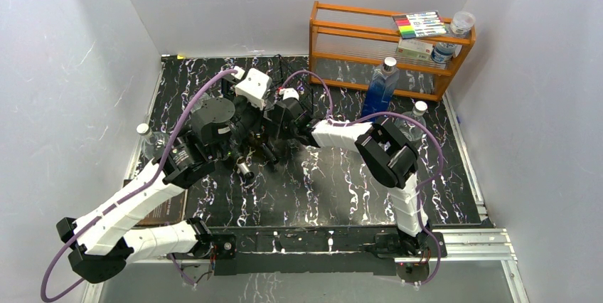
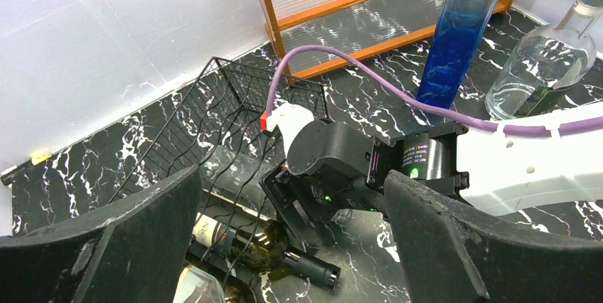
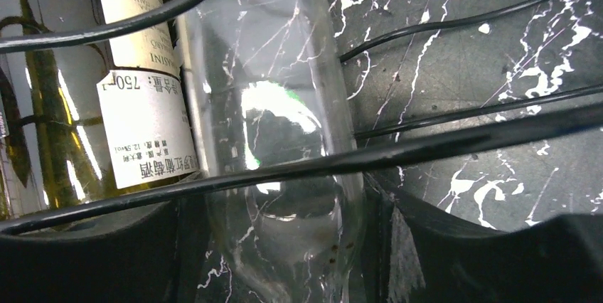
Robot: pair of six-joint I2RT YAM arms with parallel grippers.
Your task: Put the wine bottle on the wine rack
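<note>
Right wrist: cropped clear bottle inside right pincer, grip unclear; left pincer wide open.

Wine rack: my landmark, a black wire lattice on the marble table.
Left gripper: I see its 2 dark fingers spread wide, hanging over the rack's near end.
Wine bottle: dark green with a pale label, lying on its side among the rack's lower wires, neck pointing right.
Right arm: comes in from the right, wrist bent down at the rack's right edge.
Purple cable: arcs off that wrist, right of the rack.
Orange shelf: behind the rack.
Blue bottle: upright, well right of the rack.
Clear bottle: upright, farther right.
</note>
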